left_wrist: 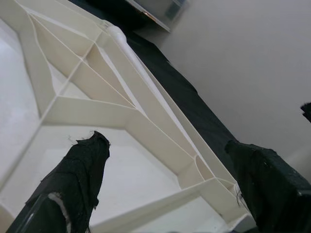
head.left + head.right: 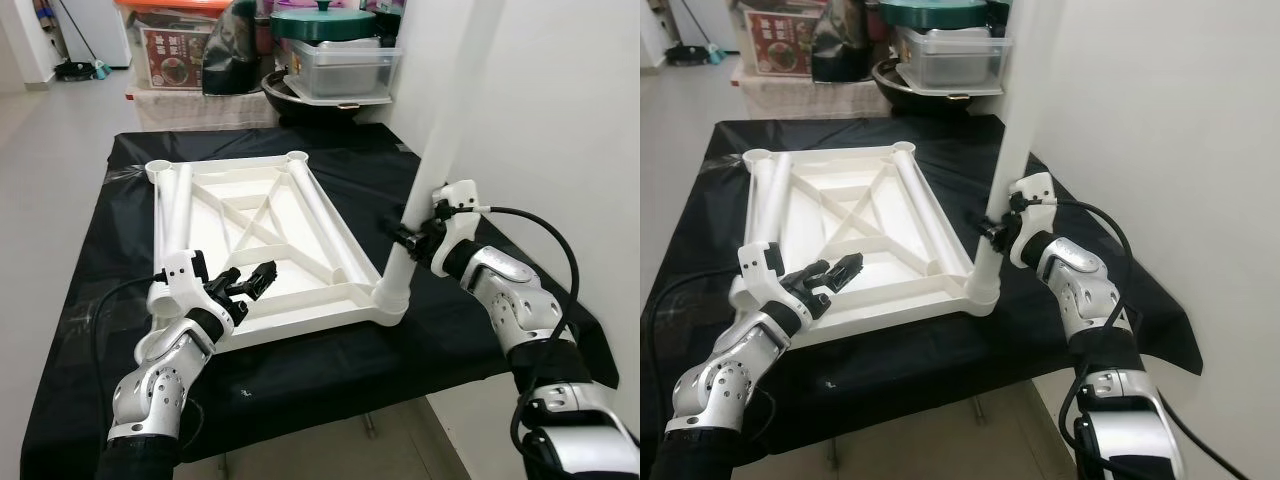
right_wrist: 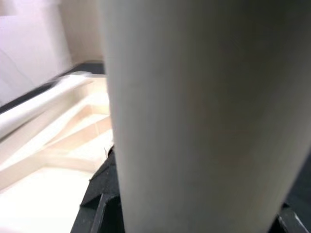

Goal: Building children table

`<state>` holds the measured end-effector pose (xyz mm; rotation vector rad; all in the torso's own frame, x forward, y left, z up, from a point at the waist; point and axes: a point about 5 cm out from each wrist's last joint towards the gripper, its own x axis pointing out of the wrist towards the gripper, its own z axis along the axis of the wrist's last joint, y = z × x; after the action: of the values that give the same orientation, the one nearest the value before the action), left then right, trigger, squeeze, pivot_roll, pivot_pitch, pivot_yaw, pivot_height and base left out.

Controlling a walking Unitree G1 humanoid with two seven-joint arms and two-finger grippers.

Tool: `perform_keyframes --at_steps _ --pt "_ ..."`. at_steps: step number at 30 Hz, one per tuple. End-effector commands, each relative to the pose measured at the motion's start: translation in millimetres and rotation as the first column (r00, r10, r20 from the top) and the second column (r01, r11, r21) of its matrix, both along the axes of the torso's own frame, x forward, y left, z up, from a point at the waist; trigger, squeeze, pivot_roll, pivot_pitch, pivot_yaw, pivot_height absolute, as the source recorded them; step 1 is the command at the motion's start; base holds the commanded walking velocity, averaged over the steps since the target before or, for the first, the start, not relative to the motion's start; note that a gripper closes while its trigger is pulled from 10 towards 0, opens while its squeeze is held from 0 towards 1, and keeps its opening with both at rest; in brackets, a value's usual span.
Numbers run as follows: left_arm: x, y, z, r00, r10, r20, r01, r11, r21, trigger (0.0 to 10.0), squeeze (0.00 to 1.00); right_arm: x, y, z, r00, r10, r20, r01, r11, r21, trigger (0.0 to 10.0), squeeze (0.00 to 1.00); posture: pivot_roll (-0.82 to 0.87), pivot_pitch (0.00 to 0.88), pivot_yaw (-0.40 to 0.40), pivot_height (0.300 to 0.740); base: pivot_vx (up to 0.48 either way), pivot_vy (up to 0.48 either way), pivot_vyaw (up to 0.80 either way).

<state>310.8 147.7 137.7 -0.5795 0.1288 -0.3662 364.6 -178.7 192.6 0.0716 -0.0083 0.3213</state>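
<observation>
Lying upside down on a black cloth [image 2: 90, 260], the white tabletop [image 2: 255, 235] carries an upright leg [image 2: 425, 190] in its near right corner socket, clamped by the right gripper [image 2: 408, 236]. The left gripper [image 2: 250, 280] is held with fingers wide over the near edge.

White tabletop [image 2: 250, 235] upside down, one leg [image 2: 425, 190] upright in corner socket.

A home: stacked cookware [image 2: 322, 22] and storage boxes [image 2: 342, 68] along the wall.
</observation>
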Motion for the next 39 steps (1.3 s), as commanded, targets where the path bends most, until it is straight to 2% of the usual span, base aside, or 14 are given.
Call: perform_keyframes --at_steps 1,9,10,13,14,17,22,23,24,30,36,37,38,39 --pt "-0.2 -3.4 -3.4 1.000 -0.012 -0.011 0.012 1.000 0.004 10.0 0.00 -7.3 -4.0 -18.8 0.979 -0.171 -0.107 0.169 0.985 -0.029 0.0 0.00 0.10 0.000 -0.084 0.740 0.000 0.000 0.00" --pt "1.0 -7.8 -3.9 0.999 -0.037 -0.019 0.037 0.999 0.004 10.0 0.00 -32.9 42.5 -29.5 0.895 -0.403 -0.190 0.403 0.914 -0.040 0.0 0.00 0.07 0.000 -0.055 0.740 0.000 0.000 0.00" --pt "2.9 -9.0 -2.7 0.999 -0.041 -0.016 0.041 0.999 0.004 10.0 0.00 -31.2 58.3 -20.3 0.928 -0.338 -0.157 0.337 0.941 -0.029 10.0 0.00 0.07 0.000 -0.057 0.740 0.000 0.000 0.00" --pt "5.4 -9.6 -0.6 0.999 -0.042 -0.010 0.042 0.999 0.002 10.0 0.00 -29.5 71.2 -6.7 0.952 -0.283 -0.116 0.287 0.958 0.015 10.0 0.00 0.07 0.000 -0.061 0.740 0.000 0.000 0.00" --pt "5.9 -9.2 -0.1 0.999 -0.039 -0.008 0.039 0.999 0.000 10.0 0.00 -31.2 68.9 1.5 0.951 -0.292 -0.102 0.298 0.953 0.057 10.0 1.00 0.07 0.000 -0.061 0.740 0.000 0.000 0.00" --pt "6.0 -8.9 0.0 0.999 -0.038 -0.008 0.038 0.999 -0.001 10.0 0.00 -33.0 66.1 6.4 0.947 -0.307 -0.096 0.315 0.945 0.085 10.0 1.00 0.07 0.000 -0.061 0.740 0.000 0.000 0.00" --pt "1.5 -8.5 -4.6 0.999 -0.034 -0.017 0.034 0.999 -0.003 10.0 0.00 -38.6 64.8 36.3 1.000 -0.001 -0.007 0.002 0.993 0.119 10.0 1.00 0.07 0.000 -0.065 0.740 0.000 0.000 0.00" --pt "1.5 -8.7 -4.7 0.999 -0.033 -0.018 0.033 0.999 -0.004 10.0 0.00 -44.4 58.3 41.1 0.991 0.130 0.039 -0.134 0.984 0.118 10.0 0.00 0.07 0.000 -0.072 0.740 0.000 0.000 0.00" --pt "1.8 -8.7 -4.5 0.999 -0.029 -0.017 0.029 1.000 -0.004 10.0 0.00 -57.6 44.4 48.8 0.927 0.356 0.120 -0.363 0.931 0.041 10.0 0.00 0.07 0.000 -0.073 0.740 0.000 0.000 0.00" --pt "2.9 -9.2 -5.2 0.999 -0.035 -0.019 0.034 0.999 -0.002 10.0 0.00 -73.9 33.0 44.4 0.780 0.616 0.111 -0.613 0.787 -0.064 10.0 0.00 0.08 0.000 -0.067 0.740 0.000 0.000 0.00" --pt "3.8 -10.0 -4.1 0.999 -0.039 -0.018 0.039 0.999 0.000 10.0 0.00 -70.4 49.6 21.0 0.732 0.681 0.020 -0.675 0.729 -0.110 10.0 0.00 0.08 0.000 -0.067 0.740 0.000 0.000 0.00" --pt "4.0 -10.0 -3.1 0.999 -0.037 -0.015 0.037 0.999 0.001 10.0 0.00 -62.0 54.0 14.1 0.757 0.654 -0.004 -0.650 0.751 -0.115 4.3 0.00 0.09 0.000 -0.073 0.740 0.000 0.000 0.00" --pt "4.0 -10.0 -3.1 0.999 -0.037 -0.015 0.037 0.999 0.001 10.0 0.00 -62.0 54.0 14.1 0.757 0.654 -0.004 -0.650 0.751 -0.115 4.3 0.00 0.09 0.000 -0.073 0.740 0.000 0.000 0.00" --pt "4.0 -10.1 -2.9 0.999 -0.037 -0.014 0.037 0.999 0.001 10.0 0.00 -60.4 54.4 13.2 0.761 0.648 -0.007 -0.645 0.756 -0.115 1.8 0.00 0.09 0.000 -0.073 0.740 0.000 0.000 0.00"
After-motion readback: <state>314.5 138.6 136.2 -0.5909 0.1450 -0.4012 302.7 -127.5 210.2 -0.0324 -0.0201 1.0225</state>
